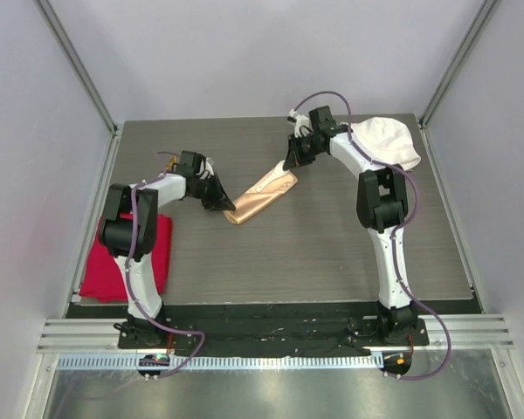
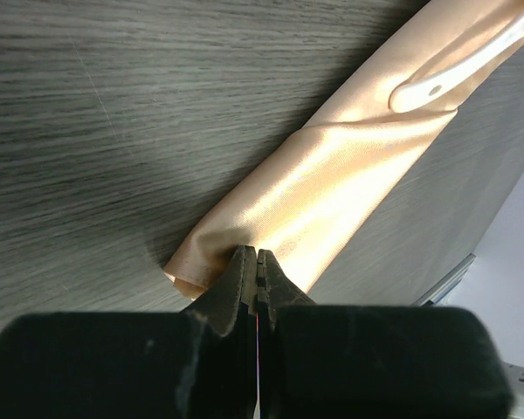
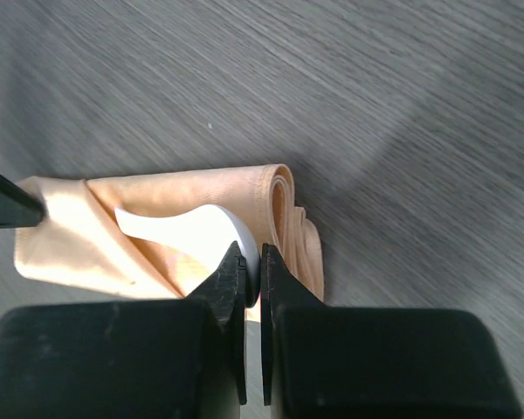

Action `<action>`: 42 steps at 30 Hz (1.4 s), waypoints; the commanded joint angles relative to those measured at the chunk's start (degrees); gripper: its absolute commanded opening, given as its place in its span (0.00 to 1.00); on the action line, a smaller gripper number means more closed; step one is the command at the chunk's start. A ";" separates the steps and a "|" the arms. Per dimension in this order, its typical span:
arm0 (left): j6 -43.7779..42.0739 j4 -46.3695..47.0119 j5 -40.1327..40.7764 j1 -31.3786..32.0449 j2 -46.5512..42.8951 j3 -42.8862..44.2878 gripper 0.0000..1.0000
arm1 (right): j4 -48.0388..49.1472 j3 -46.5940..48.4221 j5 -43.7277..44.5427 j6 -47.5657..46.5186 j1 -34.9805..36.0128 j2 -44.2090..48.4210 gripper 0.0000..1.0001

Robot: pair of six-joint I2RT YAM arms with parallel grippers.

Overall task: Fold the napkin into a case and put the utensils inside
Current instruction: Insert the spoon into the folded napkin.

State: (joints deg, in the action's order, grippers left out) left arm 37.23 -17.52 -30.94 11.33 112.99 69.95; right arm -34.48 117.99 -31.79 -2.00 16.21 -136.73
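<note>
Case and spoon in my jaws
My left gripper pinches the case's end; my right gripper grips the white spoon.

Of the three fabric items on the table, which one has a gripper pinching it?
The folded peach napkin at the centre: the left gripper pinches its end. The red cloth and white cloth lie ungripped at the edges.
</note>
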 commanded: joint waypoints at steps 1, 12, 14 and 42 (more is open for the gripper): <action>-1.46 0.73 1.14 -0.26 -1.28 1.50 0.01 | -3.49 5.58 1.82 -3.09 0.40 -1.08 0.01; -1.02 0.82 1.50 0.44 0.04 1.15 0.01 | -6.57 7.25 0.68 -4.86 3.13 -2.85 0.01; -1.02 0.73 1.76 0.53 -0.05 1.06 0.01 | -6.48 7.34 -0.28 -3.98 3.65 -3.11 0.01; -0.50 -1.55 3.34 1.23 -5.40 1.94 0.13 | -1.21 2.42 -1.70 6.03 7.53 -2.06 0.48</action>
State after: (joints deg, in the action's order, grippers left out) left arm 37.15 -17.76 -29.10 12.32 112.51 70.04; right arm -38.26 122.08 -34.37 1.26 24.05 -141.36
